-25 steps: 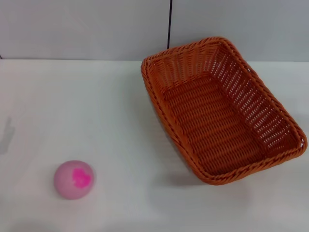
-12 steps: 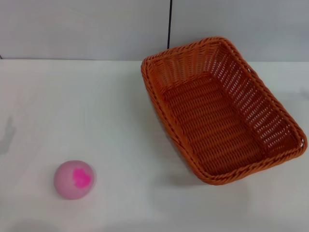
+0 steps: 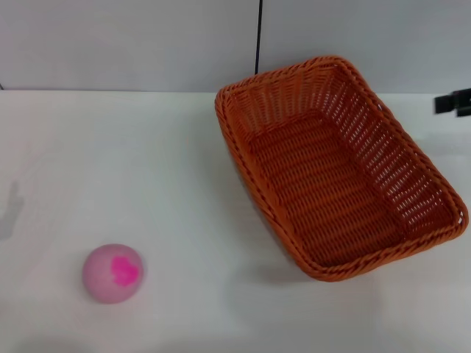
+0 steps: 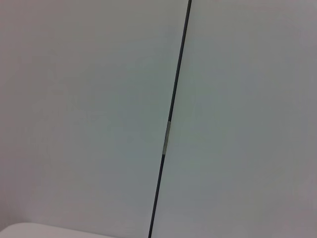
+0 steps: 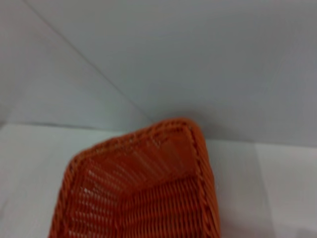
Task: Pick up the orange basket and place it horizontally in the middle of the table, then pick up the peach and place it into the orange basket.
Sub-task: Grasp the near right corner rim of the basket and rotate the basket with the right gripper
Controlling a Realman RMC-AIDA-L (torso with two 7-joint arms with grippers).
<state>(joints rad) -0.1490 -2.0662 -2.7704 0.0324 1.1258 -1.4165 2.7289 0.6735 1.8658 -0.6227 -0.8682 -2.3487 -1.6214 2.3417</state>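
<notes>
The orange basket stands empty on the right half of the white table, lying at a slant with one short end toward the back wall. Its far corner fills the lower part of the right wrist view. The peach, pale pink with a magenta blotch, rests near the table's front left, well apart from the basket. A dark tip of my right gripper shows at the right edge, beyond the basket's far right side and not touching it. My left gripper is out of view.
A grey wall with a vertical black seam runs behind the table; the left wrist view shows that seam. A faint shadow lies on the table's left edge.
The dark tip of my right gripper has come into sight at the right edge of the head view. The basket and the peach have not moved.
</notes>
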